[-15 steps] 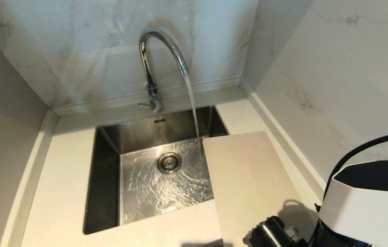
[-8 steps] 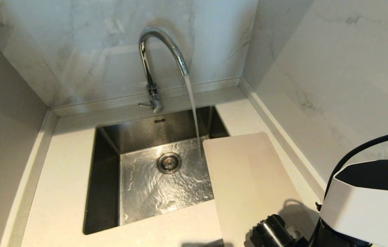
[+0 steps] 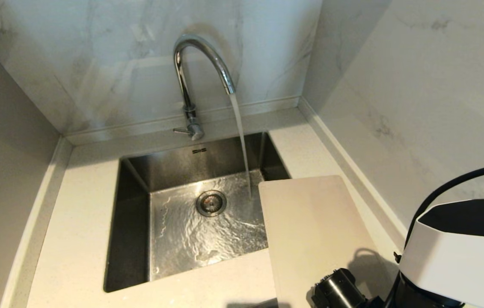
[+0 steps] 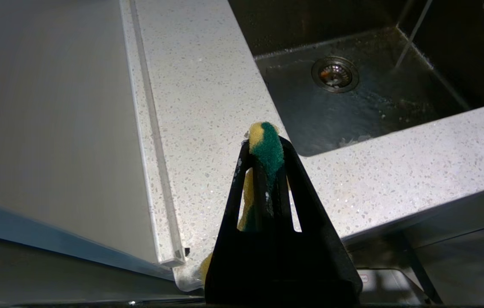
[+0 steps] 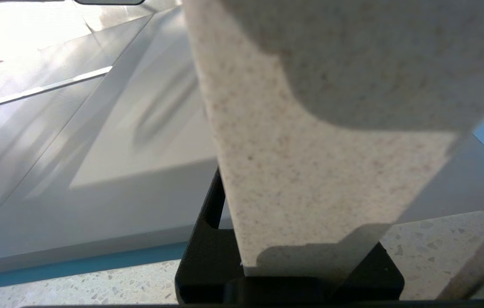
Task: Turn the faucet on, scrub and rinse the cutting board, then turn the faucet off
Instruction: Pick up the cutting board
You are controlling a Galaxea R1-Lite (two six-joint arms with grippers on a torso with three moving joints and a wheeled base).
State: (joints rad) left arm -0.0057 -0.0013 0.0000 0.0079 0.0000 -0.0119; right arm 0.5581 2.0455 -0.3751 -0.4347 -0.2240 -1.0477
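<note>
One faucet (image 3: pixel 201 72) is seen running, one board (image 3: pixel 310 231) is pinched in the right gripper (image 5: pixel 293 256), one sponge (image 4: pixel 265 147) is clamped in the left gripper (image 4: pixel 263 154)

Tall chrome gooseneck faucet (image 3: pixel 190 81) and its falling water stream (image 3: pixel 241 137) stand over the far, middle part of the steel sink basin (image 3: pixel 173 231). Off-white plastic cutting board (image 3: pixel 310 231) overhangs the basin's right rim; marble walls (image 3: pixel 396 85) close far and right sides.
</note>
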